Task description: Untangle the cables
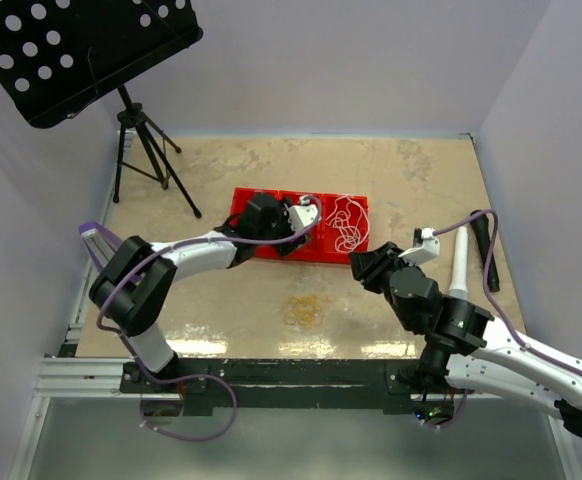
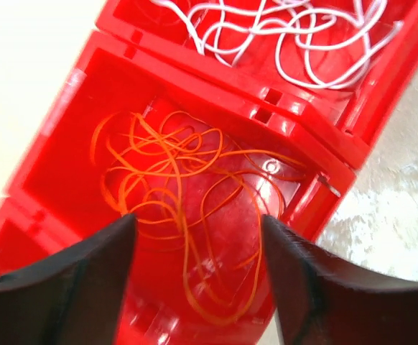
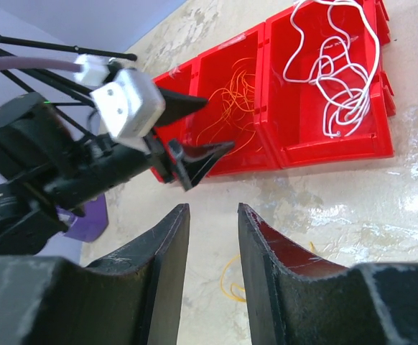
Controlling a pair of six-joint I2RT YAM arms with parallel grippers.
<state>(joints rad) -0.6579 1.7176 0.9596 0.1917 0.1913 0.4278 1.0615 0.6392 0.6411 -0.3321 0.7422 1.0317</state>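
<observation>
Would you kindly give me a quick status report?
Left gripper open above orange cables in red bin. Right gripper open, empty. Nothing blocking.

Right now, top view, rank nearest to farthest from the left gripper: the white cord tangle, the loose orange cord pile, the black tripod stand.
1. White cord tangle, right red compartment, beside left gripper.
2. Loose orange cord pile, on the table.
3. Black tripod stand, far left.

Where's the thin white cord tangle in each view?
Top external: thin white cord tangle, right compartment of the red plastic bin, right of centre.
Left wrist: white cord tangle, top edge, right of centre.
Right wrist: white cord tangle, upper right.
Shared landmark: the red bin; orange cords lie in the next compartment.
</observation>
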